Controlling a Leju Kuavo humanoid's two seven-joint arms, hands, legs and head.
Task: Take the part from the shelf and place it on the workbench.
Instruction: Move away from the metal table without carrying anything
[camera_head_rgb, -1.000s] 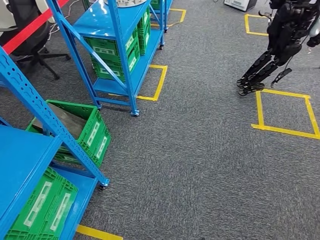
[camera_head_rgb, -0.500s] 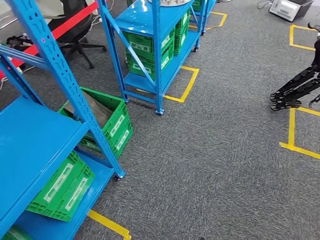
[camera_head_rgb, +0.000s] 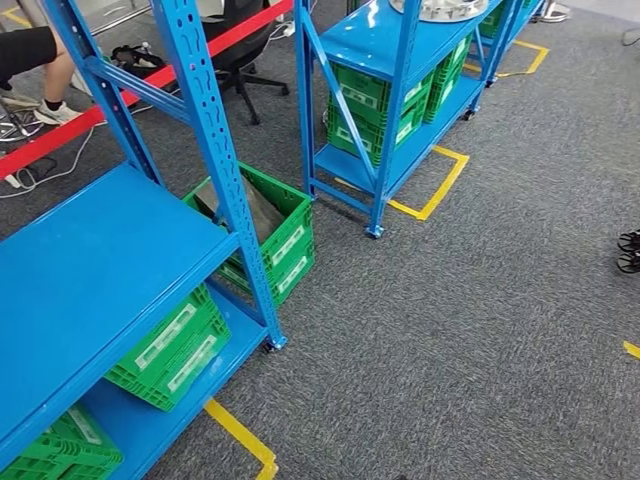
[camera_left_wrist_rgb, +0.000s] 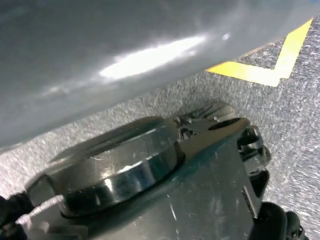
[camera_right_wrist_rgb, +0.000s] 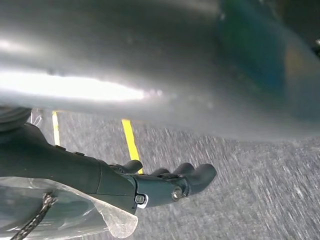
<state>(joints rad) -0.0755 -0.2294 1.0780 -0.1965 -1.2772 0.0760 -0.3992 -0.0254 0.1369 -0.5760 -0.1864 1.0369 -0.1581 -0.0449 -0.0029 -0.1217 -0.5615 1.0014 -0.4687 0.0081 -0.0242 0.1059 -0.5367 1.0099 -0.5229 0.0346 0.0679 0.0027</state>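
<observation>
a: where is the part (camera_head_rgb: 441, 8) seen?
b: on the far blue shelf (camera_head_rgb: 377, 40).
a: and the hands?
b: right hand (camera_right_wrist_rgb: 166, 182) is seen with fingers loosely extended, nothing held; left cannot be told.

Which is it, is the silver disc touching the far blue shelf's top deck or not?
Touching. The head view shows the silver disc lying flat on the top deck of the far blue shelf, its rim meeting the blue surface with no gap.

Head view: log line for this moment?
blue shelf near | green crate on carpet | silver disc atop far shelf | right hand: grip unclear
</observation>
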